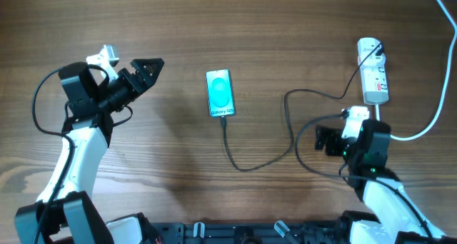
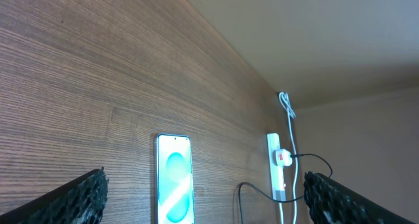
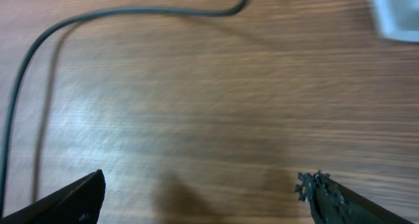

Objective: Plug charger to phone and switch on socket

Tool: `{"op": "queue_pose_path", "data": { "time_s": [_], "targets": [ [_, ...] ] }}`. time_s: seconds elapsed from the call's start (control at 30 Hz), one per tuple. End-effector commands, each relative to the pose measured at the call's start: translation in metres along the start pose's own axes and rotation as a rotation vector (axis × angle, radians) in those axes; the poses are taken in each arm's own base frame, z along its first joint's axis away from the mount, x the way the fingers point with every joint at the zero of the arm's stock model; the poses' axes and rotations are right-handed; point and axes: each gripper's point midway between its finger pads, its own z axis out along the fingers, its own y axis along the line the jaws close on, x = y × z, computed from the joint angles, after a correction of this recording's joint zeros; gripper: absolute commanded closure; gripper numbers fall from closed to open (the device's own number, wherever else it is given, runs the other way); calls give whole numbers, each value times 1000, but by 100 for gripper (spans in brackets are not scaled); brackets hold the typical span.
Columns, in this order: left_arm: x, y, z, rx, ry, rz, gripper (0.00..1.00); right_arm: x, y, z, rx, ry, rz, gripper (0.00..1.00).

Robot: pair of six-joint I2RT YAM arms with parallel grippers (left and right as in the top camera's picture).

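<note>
Right gripper point(image 1: 323, 140) hung low over the worktop near the near right corner, its fingers spread wide and holding nothing. The wrist view showed only bare wood between them. The socket point(image 1: 373, 73) lay beyond it toward the far edge and slightly to the right, by the far right corner. Its long axis ran from near to far, so its near end faced this arm. This was clearly the nearer arm. The left gripper point(image 1: 153, 67), also wide open and empty, hovered well apart at the left side, pointing across toward the phone point(image 1: 220, 94).

The phone lay mid-table, screen lit, long axis near to far. The charger point(image 1: 243, 165) appeared to reach its near end, though the joint was too small to confirm. From there the cable looped toward the near edge, rose, and ran to the white plug seated at the socket's far end.

Judging by this, the switch was what remained, and it was too small to pick out. Part of the charger's loop lay between the right gripper and the socket, so a low approach could have snagged it. The white lead point(image 1: 441, 101) curved along the right edge, just beside the arm.
</note>
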Motion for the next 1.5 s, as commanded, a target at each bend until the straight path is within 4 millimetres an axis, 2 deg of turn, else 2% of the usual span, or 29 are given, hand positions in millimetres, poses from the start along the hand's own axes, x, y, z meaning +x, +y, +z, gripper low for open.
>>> {"op": "queue_pose_path", "data": {
  "time_s": [0.0, 0.3, 0.5, 0.93, 1.23, 1.47],
  "targets": [
    [-9, -12, -5, 16, -26, 48, 0, 5, 19, -5, -101, -44, -106, 0],
    [-9, -12, -5, 16, -26, 48, 0, 11, 18, -16, -79, -166, -60, 0],
    [-9, -12, -5, 16, -26, 48, 0, 0, 16, -24, -62, -212, -37, 0],
    [-9, -12, -5, 16, -26, 48, 0, 9, 17, -38, -49, -197, -35, 0],
    [-9, -12, -5, 16, -26, 48, 0, -33, 21, -65, -45, -411, -78, 0],
    [-9, -12, -5, 15, -26, 48, 0, -73, 29, -107, -44, -659, -131, 0]
  ]
}}
